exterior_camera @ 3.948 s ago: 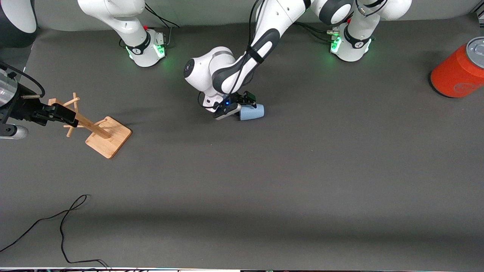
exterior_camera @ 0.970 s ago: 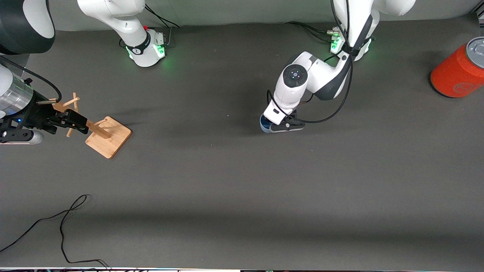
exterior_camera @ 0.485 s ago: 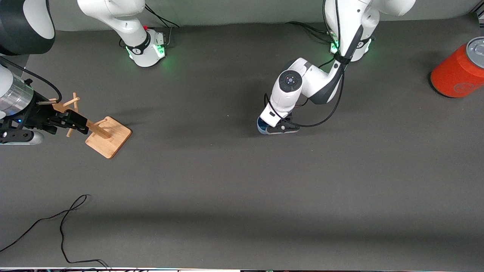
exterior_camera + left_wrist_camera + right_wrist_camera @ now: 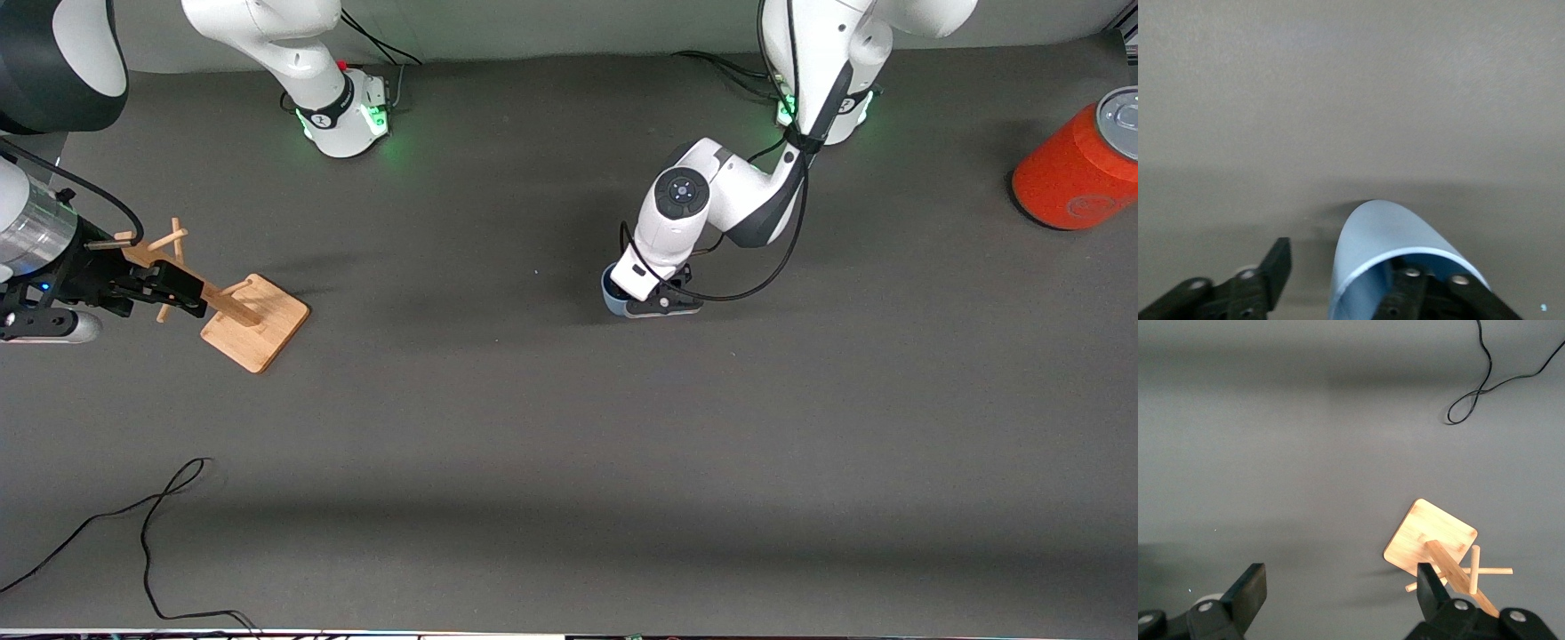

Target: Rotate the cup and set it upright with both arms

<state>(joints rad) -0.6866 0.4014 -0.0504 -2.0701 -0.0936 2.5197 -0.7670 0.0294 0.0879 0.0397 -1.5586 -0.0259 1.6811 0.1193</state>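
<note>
The light-blue cup (image 4: 611,299) stands mouth up on the grey table, near the middle toward the left arm's end. My left gripper (image 4: 656,300) is right over it, pointing down. In the left wrist view the cup (image 4: 1381,233) fills the lower middle. My left gripper (image 4: 1342,264) is open and straddles the cup's wall. One finger (image 4: 1406,293) is inside the cup and the other finger (image 4: 1277,263) is outside, with a gap to the wall. My right gripper (image 4: 182,289) is open and empty over the wooden peg rack (image 4: 255,322); it also shows in the right wrist view (image 4: 1338,579).
The wooden peg rack (image 4: 1431,537) stands at the right arm's end of the table. A large orange can (image 4: 1071,173) stands at the left arm's end. A black cable (image 4: 151,524) lies near the front edge at the right arm's end.
The cup lay on its side in my left gripper 3.9 s ago; now it is mouth up, closer to the left arm's base. Over the last second the hand shifted slightly. The right arm barely moved.
</note>
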